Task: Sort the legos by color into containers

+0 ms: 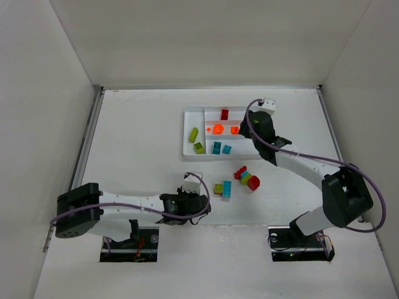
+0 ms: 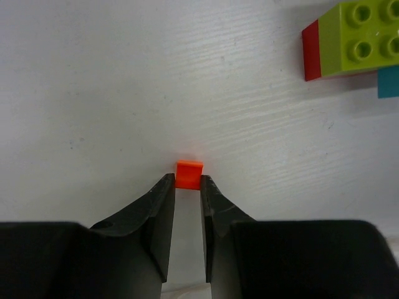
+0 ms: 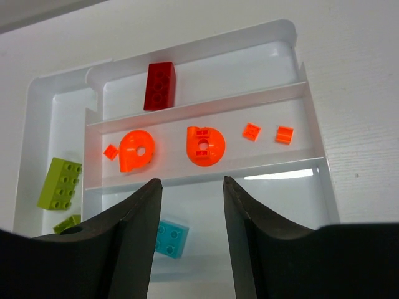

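A plain white table [image 1: 137,137] with a faint wood-grain texture fills the floor of a booth closed in by bare white walls [image 1: 187,37] on the left, right and far sides. A grey metal rail [image 1: 87,143] runs along the table's left edge.

The white tray [image 1: 190,118] lies right of centre, toward the far side. Its tall left section holds two lime bricks [image 3: 59,182]. Its far long section holds a dark red brick [image 3: 159,86]. The middle one holds two round orange pieces [image 3: 204,146] and three tiny orange ones [image 3: 251,131]. The near one holds teal bricks [image 3: 169,238].

Loose legos [image 1: 246,177] lie on the bare table just near of the tray: a red, lime and teal cluster, with a lime-and-teal pair [image 1: 223,188] to its left.

The left gripper [image 2: 187,184] is low over the table, near and left of those pieces. Its jaws are pinched together on a tiny orange brick [image 2: 189,173], which sits on the surface between the fingertips.

The right gripper [image 3: 190,184] hangs above the right part of the tray. Its jaws are partly spread and have hold of nothing.
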You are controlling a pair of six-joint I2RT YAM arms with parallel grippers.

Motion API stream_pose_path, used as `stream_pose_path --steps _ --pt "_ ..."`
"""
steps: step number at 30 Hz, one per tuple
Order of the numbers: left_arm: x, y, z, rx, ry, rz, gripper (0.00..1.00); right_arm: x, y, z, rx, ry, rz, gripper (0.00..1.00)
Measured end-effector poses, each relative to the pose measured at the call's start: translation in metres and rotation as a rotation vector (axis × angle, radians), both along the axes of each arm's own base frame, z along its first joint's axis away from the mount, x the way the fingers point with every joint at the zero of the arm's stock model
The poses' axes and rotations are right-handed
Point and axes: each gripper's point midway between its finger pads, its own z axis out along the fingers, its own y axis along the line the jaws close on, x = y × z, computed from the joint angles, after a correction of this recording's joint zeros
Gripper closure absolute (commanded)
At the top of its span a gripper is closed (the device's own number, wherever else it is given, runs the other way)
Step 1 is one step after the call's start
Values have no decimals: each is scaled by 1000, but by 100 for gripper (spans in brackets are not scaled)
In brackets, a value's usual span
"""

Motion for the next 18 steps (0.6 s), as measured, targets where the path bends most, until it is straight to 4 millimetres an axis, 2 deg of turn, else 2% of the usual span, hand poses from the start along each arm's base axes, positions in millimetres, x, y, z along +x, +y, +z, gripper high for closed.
stream_pose_path --steps 3,7,10,14,18 --pt "12 -2 16 -39 -26 15 84 -5 -5 12 3 -23 -8 49" --pt "45 -16 48 -119 -83 54 84 -25 -17 23 12 -50 -18 49" --pt "79 -33 77 -196 -135 75 84 -43 -24 24 18 -63 -24 49" --pt "133 -63 107 -274 -190 93 84 -62 -30 14 38 -58 -34 48" --pt "190 -88 119 -302 -225 106 82 -76 -22 -7 36 -20 -10 48"
